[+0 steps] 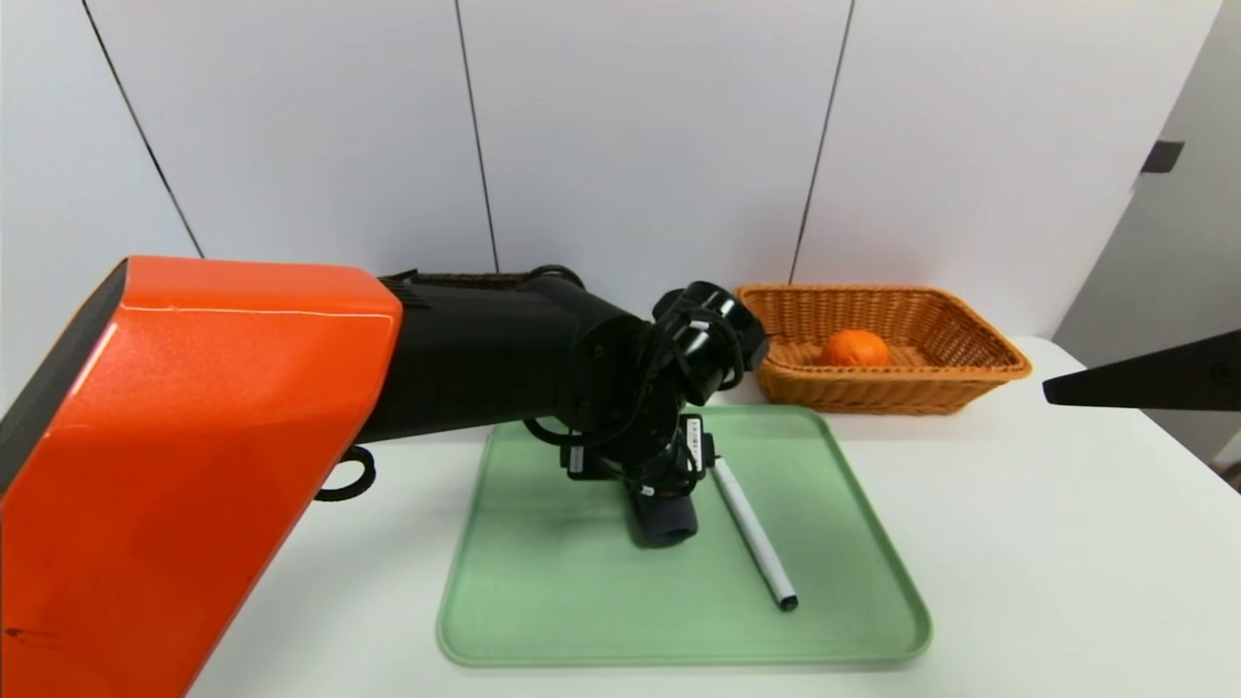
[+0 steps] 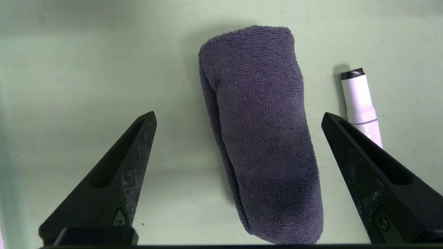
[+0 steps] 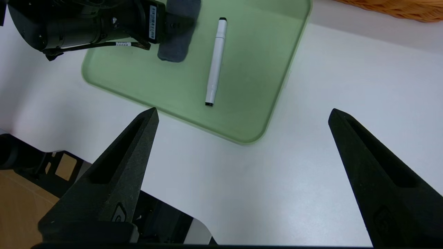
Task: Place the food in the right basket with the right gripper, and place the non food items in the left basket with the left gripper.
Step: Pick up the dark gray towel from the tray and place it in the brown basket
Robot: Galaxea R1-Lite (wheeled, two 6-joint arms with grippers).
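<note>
The food, a round orange fruit [image 1: 853, 347], lies inside the right basket [image 1: 970, 341], an orange-tan wicker one at the back right. On the green tray [image 1: 543, 601] lie a dark grey rolled cloth [image 2: 259, 138] and a slim white pen [image 1: 754, 533] beside it. My left gripper [image 2: 238, 115] hangs open just over the cloth, one finger on each side, not touching it. Of the left basket only a dark woven rim [image 1: 465, 279] shows behind my orange left arm. My right gripper [image 3: 243, 110] is open and empty above bare table, right of the tray.
The white table [image 1: 1018, 543] runs on to the right of the tray and in front of it. Its near edge shows in the right wrist view, with the robot's dark base [image 3: 41, 166] below. A white panelled wall [image 1: 640, 136] closes off the back.
</note>
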